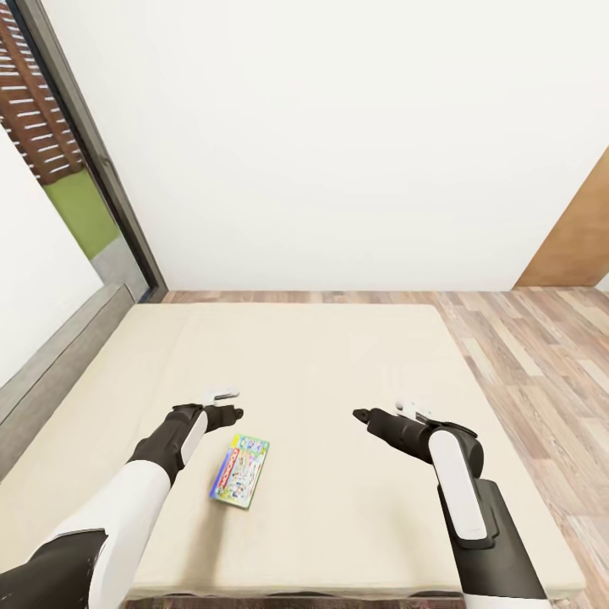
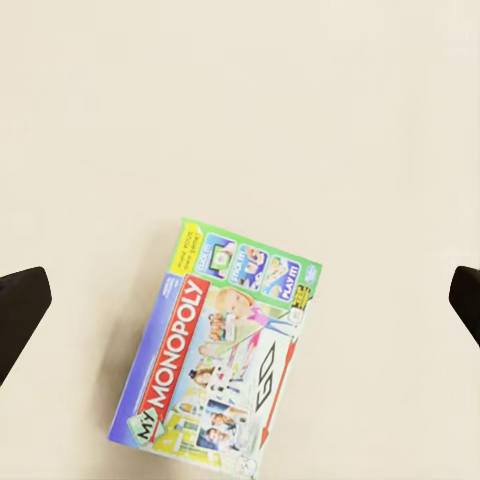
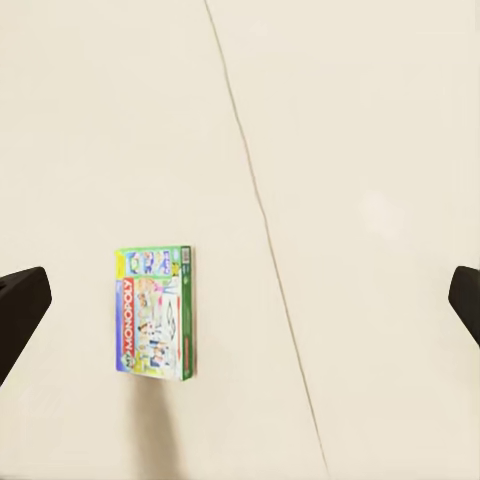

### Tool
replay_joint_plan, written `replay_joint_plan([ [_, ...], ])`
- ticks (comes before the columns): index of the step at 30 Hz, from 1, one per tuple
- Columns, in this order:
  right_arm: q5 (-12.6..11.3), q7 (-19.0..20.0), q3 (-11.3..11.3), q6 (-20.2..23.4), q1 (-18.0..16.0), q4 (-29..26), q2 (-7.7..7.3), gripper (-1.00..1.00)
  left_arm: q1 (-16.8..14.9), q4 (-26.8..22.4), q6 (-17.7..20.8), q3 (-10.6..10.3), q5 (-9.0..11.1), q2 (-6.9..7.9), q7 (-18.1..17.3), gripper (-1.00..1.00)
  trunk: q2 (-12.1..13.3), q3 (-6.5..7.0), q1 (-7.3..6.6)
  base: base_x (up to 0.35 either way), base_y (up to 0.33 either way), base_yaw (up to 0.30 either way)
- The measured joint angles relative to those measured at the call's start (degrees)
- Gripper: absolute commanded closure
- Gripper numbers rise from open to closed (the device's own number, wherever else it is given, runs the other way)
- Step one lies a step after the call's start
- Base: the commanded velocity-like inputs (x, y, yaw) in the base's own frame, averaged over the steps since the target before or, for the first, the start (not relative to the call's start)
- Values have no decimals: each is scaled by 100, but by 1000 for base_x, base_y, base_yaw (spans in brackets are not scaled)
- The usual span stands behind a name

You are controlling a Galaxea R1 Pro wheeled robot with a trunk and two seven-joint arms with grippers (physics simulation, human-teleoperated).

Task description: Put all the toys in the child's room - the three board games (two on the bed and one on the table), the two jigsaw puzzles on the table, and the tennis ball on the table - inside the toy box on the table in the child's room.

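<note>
A colourful Monopoly board game box [image 1: 240,470] lies flat on the cream bed [image 1: 338,364], near its front edge and left of centre. My left gripper [image 1: 227,404] hovers just beyond the box, open and holding nothing. The left wrist view looks down on the box [image 2: 220,350], with the dark fingertips [image 2: 20,310] spread wide at both sides. To the right of the box my right gripper [image 1: 385,412] hangs over bare mattress, open and empty. From the right wrist the box [image 3: 155,313] appears off to one side, well clear of the fingers [image 3: 20,300].
The bed takes up most of the lower half of the head view. A grey ledge [image 1: 51,372] runs along its left side under a glass door [image 1: 76,211]. Wood floor [image 1: 524,355] lies to the right, with a brown door [image 1: 575,237] at the far right and a white wall behind.
</note>
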Motion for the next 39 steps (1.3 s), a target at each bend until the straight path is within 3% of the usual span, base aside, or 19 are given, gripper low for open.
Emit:
replay_joint_plan([
  [39, 3, 0, 26, 26, 0, 3, -32, -100, 0, -20, 5, -5, 5, 2, -12, -100, -1, -369, 0, 0, 0, 0],
])
